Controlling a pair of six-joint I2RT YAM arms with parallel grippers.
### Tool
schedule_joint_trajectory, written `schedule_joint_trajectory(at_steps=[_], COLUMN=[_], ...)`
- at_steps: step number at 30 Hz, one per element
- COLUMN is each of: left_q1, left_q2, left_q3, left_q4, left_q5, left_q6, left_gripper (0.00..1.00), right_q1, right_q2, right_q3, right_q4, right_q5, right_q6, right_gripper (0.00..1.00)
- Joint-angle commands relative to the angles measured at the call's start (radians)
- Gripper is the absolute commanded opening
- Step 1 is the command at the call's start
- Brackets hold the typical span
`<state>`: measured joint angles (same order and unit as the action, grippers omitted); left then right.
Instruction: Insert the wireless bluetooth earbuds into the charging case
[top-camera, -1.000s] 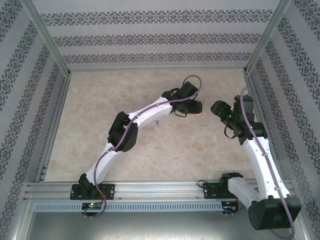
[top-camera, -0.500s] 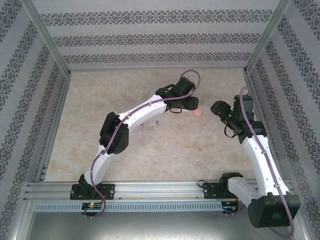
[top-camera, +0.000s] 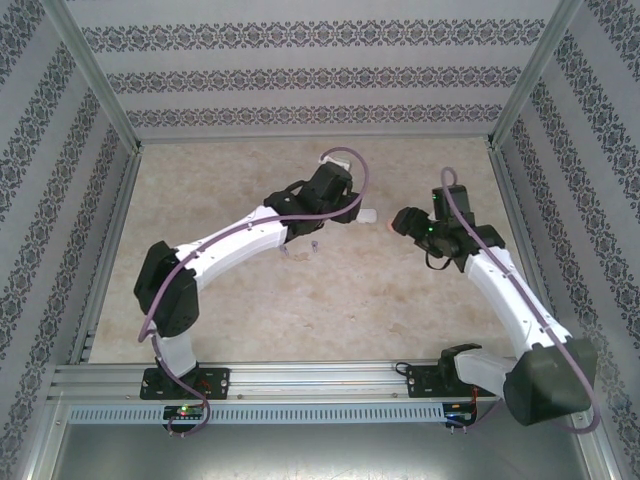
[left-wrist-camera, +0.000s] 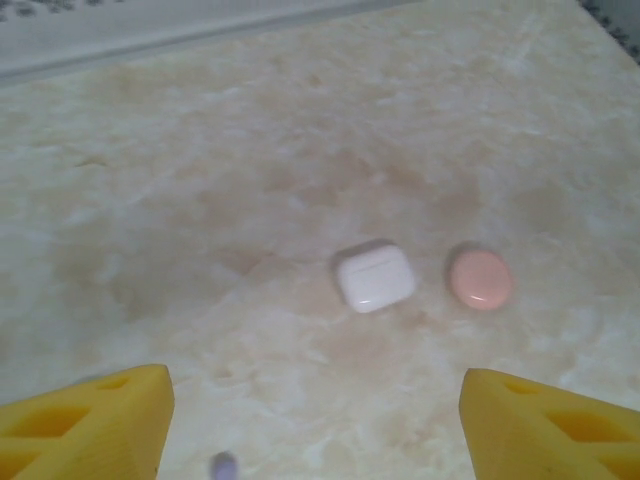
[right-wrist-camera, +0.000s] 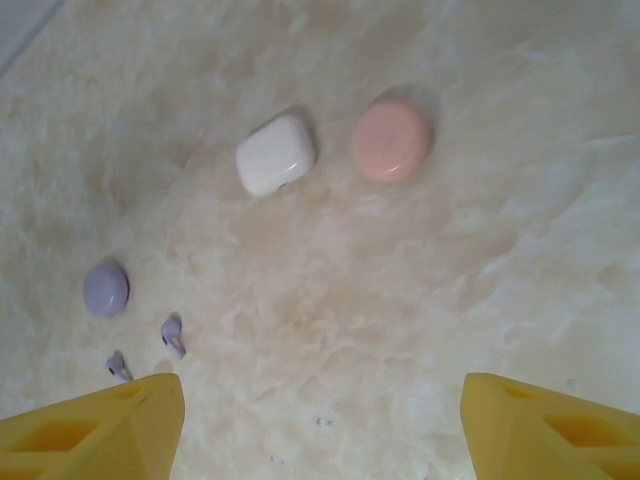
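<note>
On the pale marbled tabletop (right-wrist-camera: 420, 300), two tiny purplish stemmed earbuds (right-wrist-camera: 172, 335) lie loose beside a lilac round case (right-wrist-camera: 105, 289), apart from a white squarish case (right-wrist-camera: 276, 153) and a pink round case (right-wrist-camera: 392, 139), while the left gripper (left-wrist-camera: 315, 400) and right gripper (right-wrist-camera: 322, 400) gape wide, empty.

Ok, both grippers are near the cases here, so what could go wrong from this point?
1. The white case and pink case look shut, so no earbud goes in until a lid is opened.
2. The purplish earbuds lie close together beside the purple case; the open right gripper could knock one away while grabbing the other.
3. The left gripper, also open, faces the same two cases, so the arms might collide.
</note>
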<state>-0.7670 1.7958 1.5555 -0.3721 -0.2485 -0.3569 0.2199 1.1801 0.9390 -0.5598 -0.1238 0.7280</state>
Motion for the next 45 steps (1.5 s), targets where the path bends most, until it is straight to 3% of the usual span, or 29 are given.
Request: schedule_joint_trajectory(at_steps=[1,4,5,15,22,25,28,37,45], left_q1=[0.051,0.103,0.122,0.370,0.476,0.533,0.543,0.557,0.571], left_q2=[-0.070,-0.148,-0.177,-0.432,-0.515,-0.513,-0.499,-0.546,-0.574], left_q3=[-0.082,-0.188,-0.232,-0.560,-0.713,-0.712,-0.685,-0.732,-0.749], left_q4=[0.070,0.119,0.147,0.292,0.385,0.357,0.321,0.338,0.357], left_q5=[-0.098,-0.109,-0.110,-0.015,0.000,0.112,0.151,0.117,0.121], left_q6=[0.026,-0.020,-0.041,-0.238,-0.394,-0.442,-0.412,-0.418,-0.421], left_gripper=[0.81,0.91,1.00,0.99,0.99,1.00,1.00,0.99,0.99], right_q1=[0.079,0.159,0.184,0.358,0.429,0.453,0.475,0.511,0.519], right_q2=[0.062,0.153,0.188,0.605,0.869,0.965,1.056,1.277,1.393], right_q3=[0.079,0.154,0.186,0.577,0.879,0.995,1.108,1.389,1.534], right_q4=[0.021,0.016,0.010,-0.103,-0.240,-0.302,-0.363,-0.478,-0.534], right_q5=[0.063,0.090,0.098,0.128,0.158,0.183,0.215,0.243,0.231], right_q6=[0.002,-0.011,-0.015,-0.062,-0.071,-0.067,-0.058,-0.050,-0.052], right_gripper=[0.73,0.73,0.73,0.72,0.71,0.71,0.72,0.72,0.72])
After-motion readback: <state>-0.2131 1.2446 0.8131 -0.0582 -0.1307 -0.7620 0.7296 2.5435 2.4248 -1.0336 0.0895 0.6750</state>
